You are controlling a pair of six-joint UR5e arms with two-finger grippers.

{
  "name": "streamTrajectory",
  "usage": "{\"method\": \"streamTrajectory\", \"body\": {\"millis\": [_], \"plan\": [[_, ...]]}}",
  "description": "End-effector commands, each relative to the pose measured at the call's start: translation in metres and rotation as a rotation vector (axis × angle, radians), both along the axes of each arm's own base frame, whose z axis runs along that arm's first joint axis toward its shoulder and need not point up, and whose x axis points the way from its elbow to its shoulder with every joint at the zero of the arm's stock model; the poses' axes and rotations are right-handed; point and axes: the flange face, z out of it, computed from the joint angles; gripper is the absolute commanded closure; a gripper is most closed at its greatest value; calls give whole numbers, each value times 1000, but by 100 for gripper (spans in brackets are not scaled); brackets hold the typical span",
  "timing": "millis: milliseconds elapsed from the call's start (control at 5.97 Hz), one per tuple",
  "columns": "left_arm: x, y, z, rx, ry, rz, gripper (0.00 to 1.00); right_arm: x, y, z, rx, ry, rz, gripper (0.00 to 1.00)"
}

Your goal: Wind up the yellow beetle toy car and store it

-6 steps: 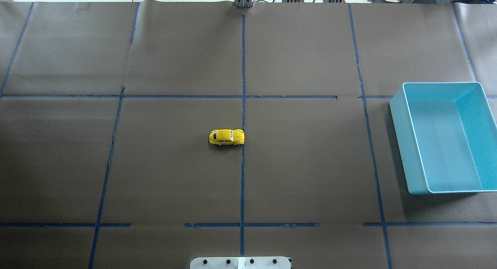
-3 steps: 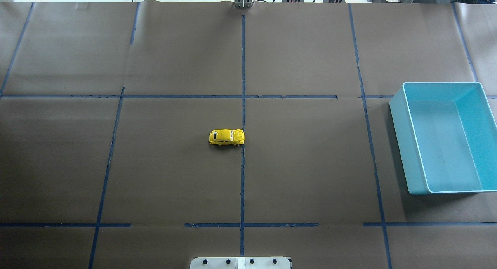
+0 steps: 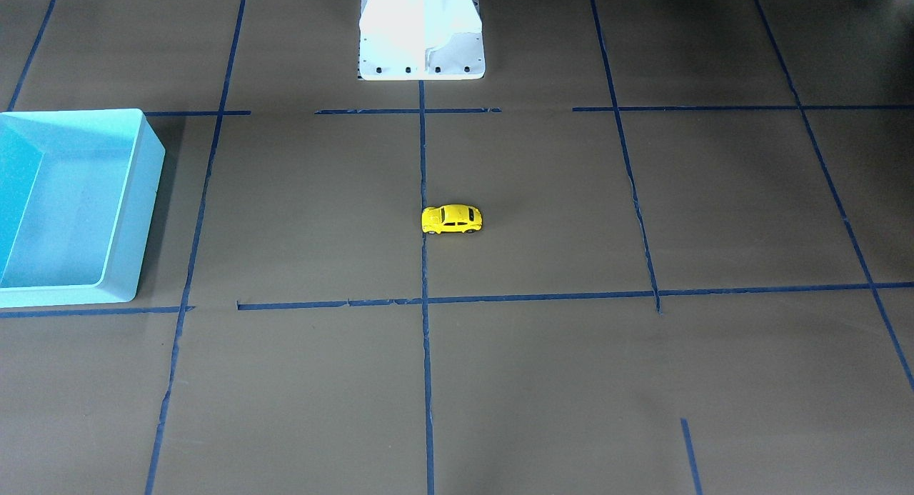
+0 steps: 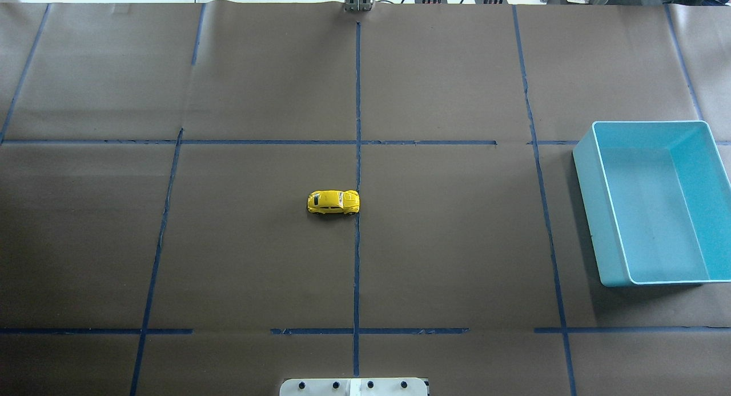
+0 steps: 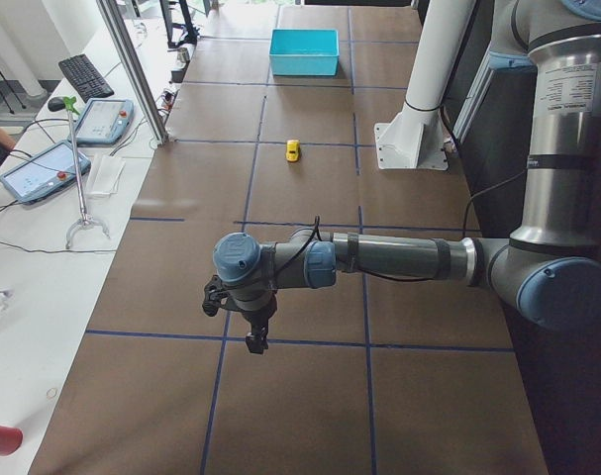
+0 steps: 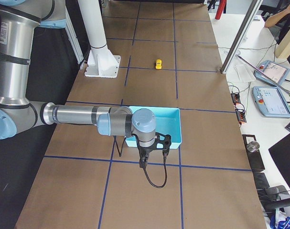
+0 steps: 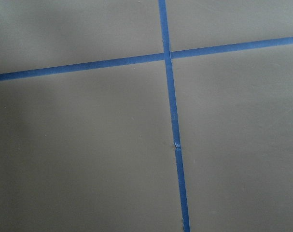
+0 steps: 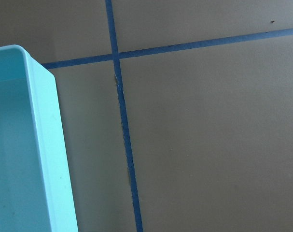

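The yellow beetle toy car (image 4: 333, 202) stands on its wheels at the middle of the brown table, beside the centre tape line; it also shows in the front view (image 3: 451, 219) and small in both side views (image 5: 293, 149) (image 6: 158, 64). My left gripper (image 5: 252, 336) hangs over the table's left end, far from the car. My right gripper (image 6: 154, 160) hangs by the near edge of the light blue bin (image 6: 178, 129). Both show only in the side views, and both are open. The wrist views show no fingers.
The light blue bin (image 4: 591, 213) sits empty at the table's right side, seen also in the front view (image 3: 136, 216) and the right wrist view (image 8: 45, 145). Blue tape lines (image 4: 357, 99) grid the table. The white robot base (image 3: 421, 38) stands at the near edge.
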Motion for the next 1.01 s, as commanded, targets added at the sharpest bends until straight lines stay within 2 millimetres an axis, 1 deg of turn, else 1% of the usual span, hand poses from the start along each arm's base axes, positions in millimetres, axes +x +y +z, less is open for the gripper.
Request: {"method": "streamTrajectory", "body": {"millis": [0, 168, 335, 503, 838], "plan": [[1, -5, -7, 13, 3, -2, 0, -20, -24, -22, 52, -7, -48, 0], [2, -8, -15, 31, 3, 0, 0, -45, -35, -33, 76, -9, -109, 0], [2, -9, -16, 33, 3, 1, 0, -58, -44, -44, 102, -10, -137, 0], [3, -11, -16, 35, 4, 4, 0, -67, -50, -50, 116, -6, -156, 0], [1, -8, -15, 37, -1, 5, 0, -67, -48, -48, 116, -4, -156, 0]]}}
